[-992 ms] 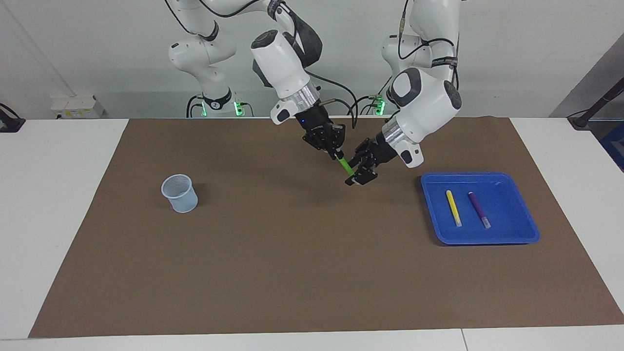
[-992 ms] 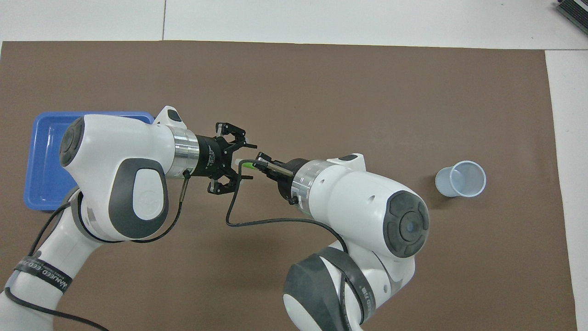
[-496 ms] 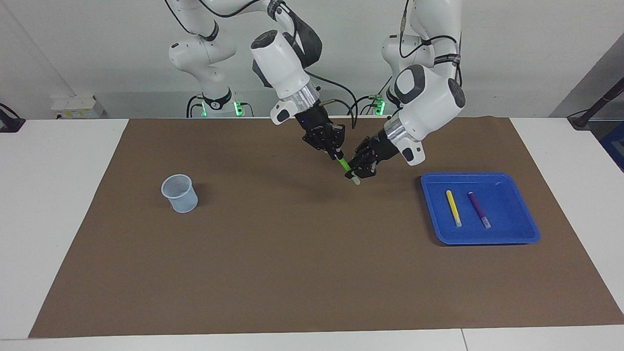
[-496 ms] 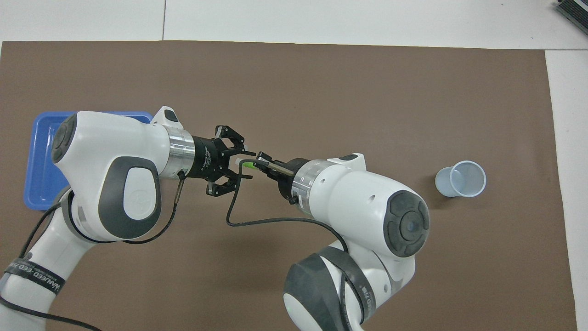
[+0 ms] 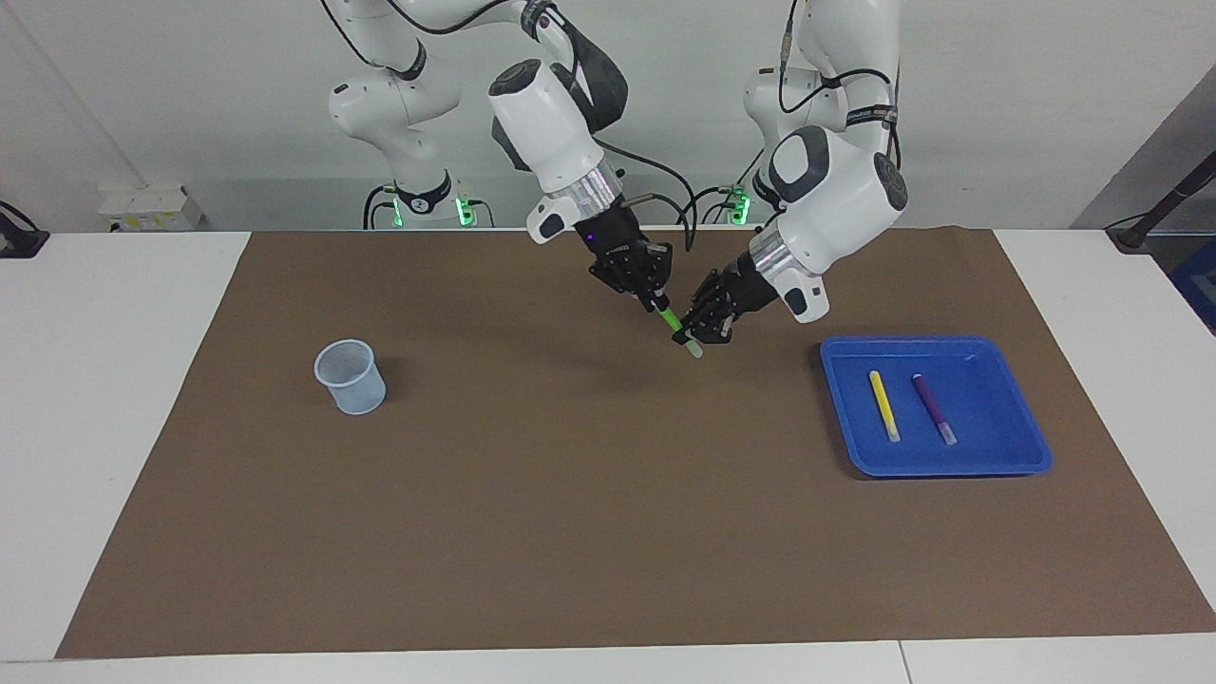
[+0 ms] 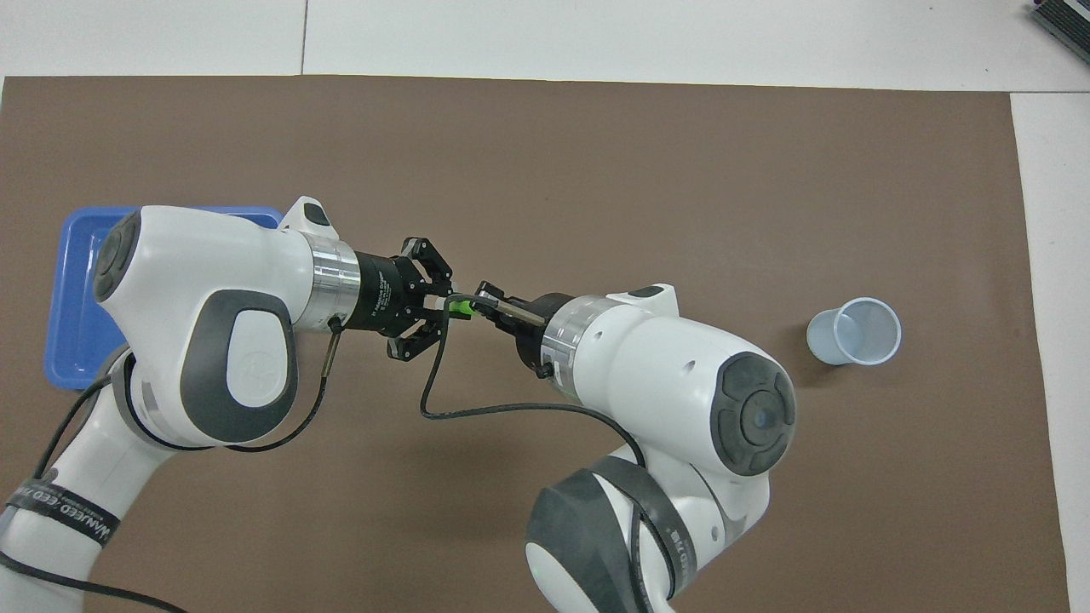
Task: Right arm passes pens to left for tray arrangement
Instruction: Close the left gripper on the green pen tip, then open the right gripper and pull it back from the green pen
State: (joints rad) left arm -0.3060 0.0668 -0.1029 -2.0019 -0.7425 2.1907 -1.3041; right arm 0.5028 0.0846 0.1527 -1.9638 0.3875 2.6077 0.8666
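Note:
My right gripper (image 5: 655,302) is shut on the upper end of the green pen (image 5: 673,321) and holds it slanted in the air over the brown mat. My left gripper (image 5: 700,330) is closed around the pen's lower part, just above its whitish tip. In the overhead view the green pen (image 6: 461,306) shows between the left gripper (image 6: 443,304) and the right gripper (image 6: 482,302). The yellow pen (image 5: 883,404) and the purple pen (image 5: 933,407) lie side by side in the blue tray (image 5: 950,468) at the left arm's end of the table.
A small translucent pale-blue cup (image 5: 351,377) stands upright on the brown mat (image 5: 608,532) toward the right arm's end. In the overhead view the left arm covers most of the tray (image 6: 72,298); the cup (image 6: 854,331) shows whole.
My left gripper's fingers have closed in on the green pen's lower part. The left arm has shifted slightly. The right gripper has kept hold and barely moved.

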